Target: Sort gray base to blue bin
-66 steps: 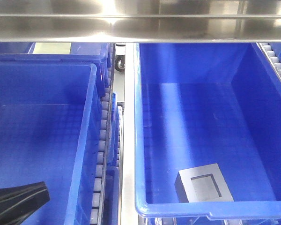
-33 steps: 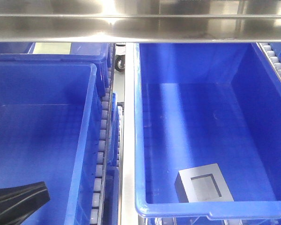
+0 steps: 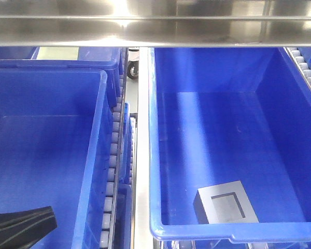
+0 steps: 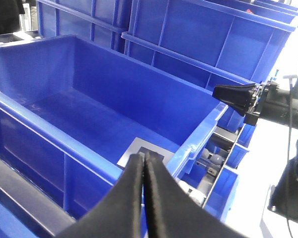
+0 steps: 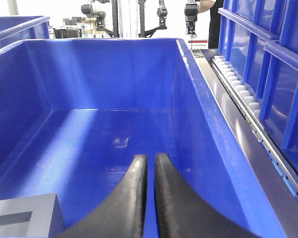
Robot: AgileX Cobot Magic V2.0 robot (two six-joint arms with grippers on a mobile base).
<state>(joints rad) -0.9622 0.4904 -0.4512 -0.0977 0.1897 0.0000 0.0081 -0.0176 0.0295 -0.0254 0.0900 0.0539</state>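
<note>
The gray base (image 3: pixel 225 208) lies at the lower centre of the blue bin (image 3: pixel 154 155), both grippers' jaws clenched empty; placement appears complete, so only arm retraction remains.

Left gripper (image 4: pixel 142 163): two matte black fingers (image 4: pixel 131 198), broad at the base, tapering in smooth curves to narrow tips. Right gripper (image 5: pixel 149 166): same black curved, tapering fingers (image 5: pixel 164 198), surfaces plain, no markings or screws visible.

Steel crossbeam (image 3: pixel 155 23) overhead with glare. Roller conveyor tracks (image 3: pixel 113 171) between rows of stacked blue crates (image 4: pixel 198 29). Bright white lighting, equipment stands (image 5: pixel 139 15) at far end.
</note>
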